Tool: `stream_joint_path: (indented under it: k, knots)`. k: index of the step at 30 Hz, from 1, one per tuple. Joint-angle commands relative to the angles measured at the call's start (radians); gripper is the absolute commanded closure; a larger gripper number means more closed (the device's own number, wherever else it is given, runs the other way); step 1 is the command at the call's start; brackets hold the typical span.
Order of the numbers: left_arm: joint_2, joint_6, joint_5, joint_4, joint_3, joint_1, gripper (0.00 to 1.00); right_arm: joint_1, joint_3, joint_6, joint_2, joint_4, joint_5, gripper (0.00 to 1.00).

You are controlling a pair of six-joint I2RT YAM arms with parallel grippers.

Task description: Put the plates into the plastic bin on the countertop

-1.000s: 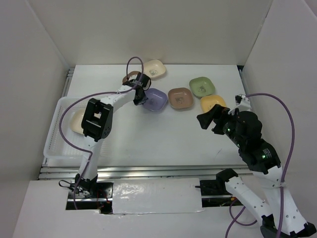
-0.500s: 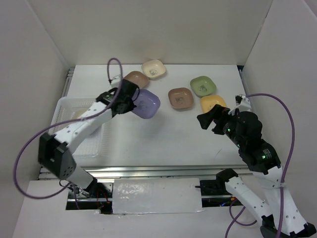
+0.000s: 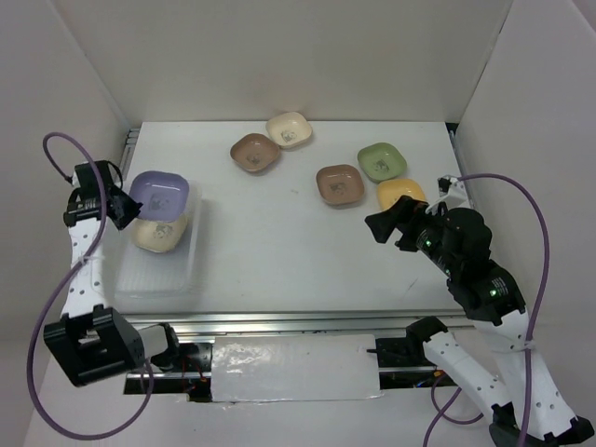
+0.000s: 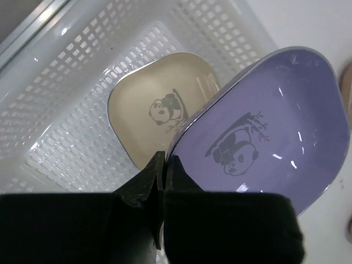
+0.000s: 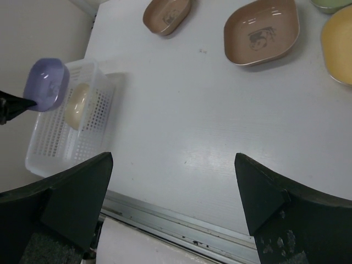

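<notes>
Purple plate point(image 4: 264, 143), now above bin point(image 4: 60, 132), rim between jaws

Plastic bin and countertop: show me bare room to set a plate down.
Free: the plastic bin's near half, nearer than the cream plate; the countertop between bin and right gripper. Crowded: the far side's five plates, and the bin's far end under the purple plate.

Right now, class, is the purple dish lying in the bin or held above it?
Held above it. The left pincer grips the purple dish by its rim, over the cream dish lying in the plastic bin.
</notes>
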Motion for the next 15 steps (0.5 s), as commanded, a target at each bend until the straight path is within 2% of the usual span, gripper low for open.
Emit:
stream_joint_path:
  k: [1,2,5,9,15]
  knots:
    - [0.077,0.108,0.206,0.077,-0.034,0.115,1.0,0.0,-0.018,-0.016,0.017,0.089,-0.055,0.0]
    - [0.094,0.116,0.275,0.109,-0.046,0.133,1.0,0.001,-0.021,-0.018,0.02,0.098,-0.062,0.0]
    - [0.149,0.136,0.341,0.135,-0.078,0.178,1.0,0.004,-0.024,-0.028,0.023,0.1,-0.072,0.0]
    - [0.154,0.156,0.288,0.111,-0.086,0.213,1.0,0.003,-0.024,-0.05,0.014,0.092,-0.072,0.0]
    - [0.137,0.199,0.282,0.073,-0.086,0.261,1.0,0.001,-0.034,-0.05,0.027,0.114,-0.095,0.0]
